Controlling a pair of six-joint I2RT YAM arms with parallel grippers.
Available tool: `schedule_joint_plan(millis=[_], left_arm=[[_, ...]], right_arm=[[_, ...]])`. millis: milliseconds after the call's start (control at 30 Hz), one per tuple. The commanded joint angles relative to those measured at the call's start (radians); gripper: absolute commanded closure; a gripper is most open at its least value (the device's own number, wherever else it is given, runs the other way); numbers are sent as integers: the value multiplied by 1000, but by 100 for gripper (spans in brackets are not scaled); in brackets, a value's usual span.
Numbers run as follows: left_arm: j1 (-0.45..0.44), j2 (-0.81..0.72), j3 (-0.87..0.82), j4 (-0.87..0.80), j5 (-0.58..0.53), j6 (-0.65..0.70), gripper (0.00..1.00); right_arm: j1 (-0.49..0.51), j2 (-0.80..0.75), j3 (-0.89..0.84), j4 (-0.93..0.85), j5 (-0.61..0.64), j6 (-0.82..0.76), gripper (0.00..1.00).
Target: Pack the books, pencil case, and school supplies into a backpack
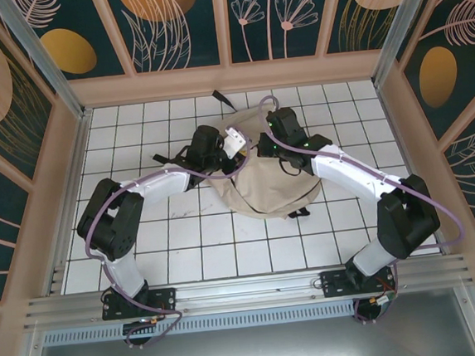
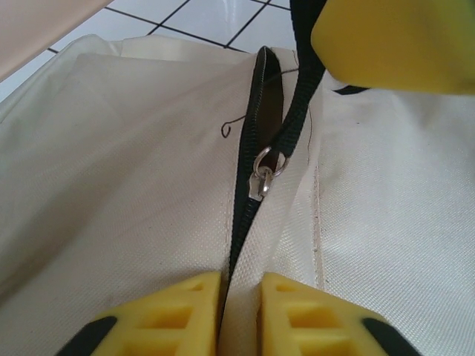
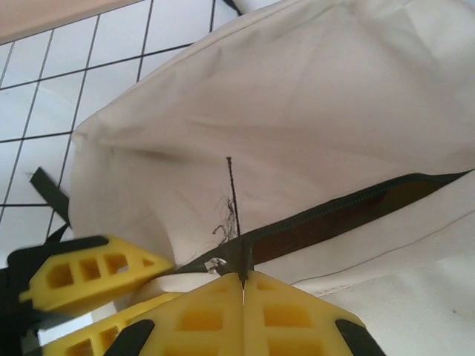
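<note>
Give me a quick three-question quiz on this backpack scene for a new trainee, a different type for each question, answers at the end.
1. True or false: the backpack's zipper is closed along its whole length.
2. The left gripper sits: A) astride the zipper line, pinching fabric; B) clear above the backpack; C) deep inside the backpack.
3. Which gripper is shut at the zipper's end?

Key:
1. False. The zipper gapes open past the slider.
2. A.
3. The right gripper.
</note>
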Motion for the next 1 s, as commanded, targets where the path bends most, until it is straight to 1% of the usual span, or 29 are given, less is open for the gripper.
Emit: schedule_joint_plan(millis=[0, 67, 167, 200, 300, 367, 400, 433, 467, 500, 533, 567, 633, 667, 733, 767, 833, 967], left_arm=[[6, -29, -22, 12, -45, 77, 86], [6, -42, -38, 14, -44, 82, 89], [6, -51, -50, 9, -52, 84, 92], [7, -51, -52, 5, -53, 85, 93], [7, -53, -57, -7, -64, 82, 94], [6, -57, -61, -5, -65, 79, 94], [6, -58, -62, 0, -61, 77, 94], [6, -60, -63, 5, -56, 73, 94], [6, -61, -65, 10, -49, 70, 94], [6, -61, -66, 14, -42, 68, 94], [6, -60, -66, 19, -39, 66, 94], [6, -59, -65, 24, -38, 65, 94], [5, -57, -65, 29, -35, 65, 94], [7, -54, -65, 34, -34, 63, 94], [6, -55, -66, 39, -32, 63, 94], [5, -57, -66, 41, -30, 63, 94], [6, -57, -67, 47, -22, 62, 94], [6, -62, -72, 63, 2, 58, 94]], right_arm=[[-24, -33, 0, -4, 168, -1, 100], [-28, -31, 4, -21, 238, -4, 100], [-29, -29, 10, -30, 306, -6, 100], [-57, -28, 13, -33, 319, -6, 100], [-76, -14, 20, -36, 359, -6, 100], [-89, 3, 21, -32, 350, -10, 100], [-95, 9, 20, -26, 304, -21, 100], [-104, 12, 15, -2, 186, -52, 100], [-115, 18, 9, 22, 33, -84, 100], [-121, 26, 13, 28, -70, -82, 100], [-128, 39, 20, 24, -135, -57, 96], [-128, 48, 27, 14, -164, -28, 85], [-129, 54, 36, 5, -191, 40, 68], [-129, 52, 38, -4, -194, 75, 63], [-128, 45, 38, -16, -167, 146, 55], [-129, 43, 32, -9, -173, 167, 51], [-128, 47, 36, -18, -169, 204, 50], [-129, 87, 59, -26, -168, 225, 50]])
